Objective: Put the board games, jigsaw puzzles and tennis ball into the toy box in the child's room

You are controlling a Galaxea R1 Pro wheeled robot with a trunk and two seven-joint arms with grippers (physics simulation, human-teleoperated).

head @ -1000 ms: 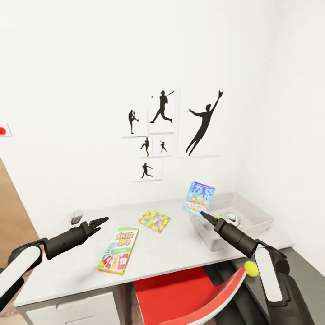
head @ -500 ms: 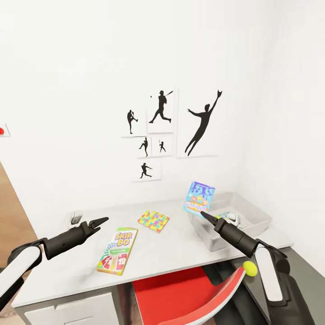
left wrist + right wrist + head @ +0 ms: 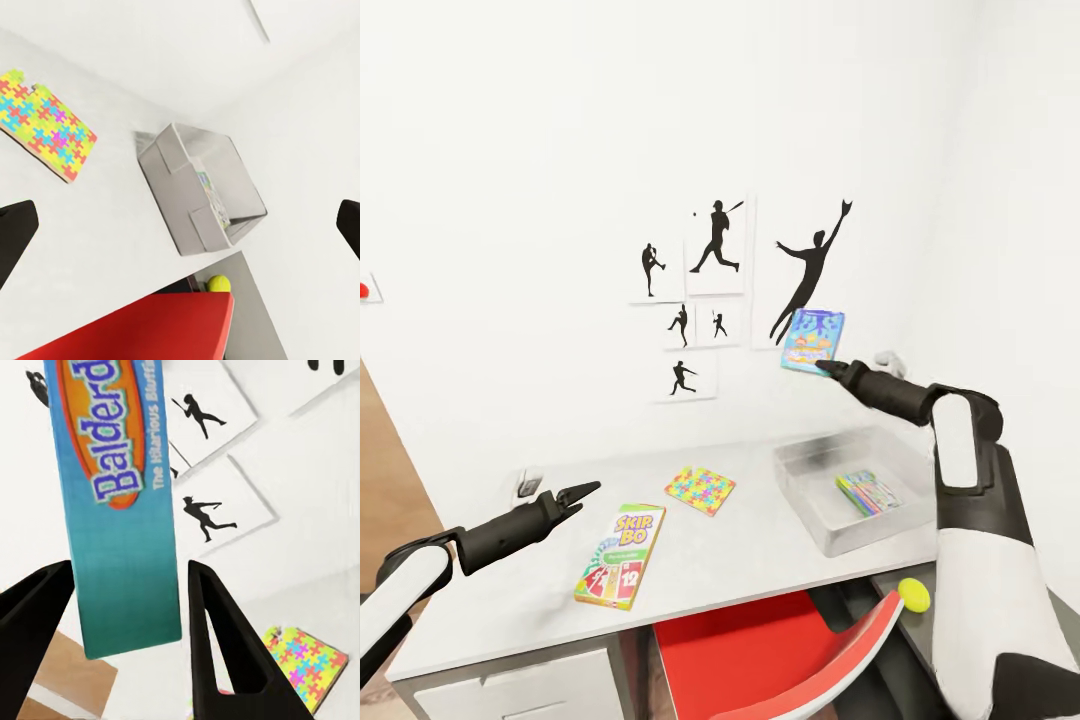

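My right gripper is shut on the small blue board game, held upright high above the toy box, level with the wall pictures. The right wrist view shows that game clamped between both fingers. A colourful green-edged board game lies inside the toy box. The SKIP-BO board game and one jigsaw puzzle lie on the table. The tennis ball rests on the lower dark section. My left gripper hovers open left of the SKIP-BO box, holding nothing.
A red chair is tucked under the table's front edge. A small grey object stands at the table's back left. Black silhouette pictures hang on the white wall behind. In the left wrist view the toy box sits beyond the puzzle.
My right arm has raised the blue board game from just over the toy box's rim to picture height. The game inside the toy box now shows fully. The left arm has stayed put.
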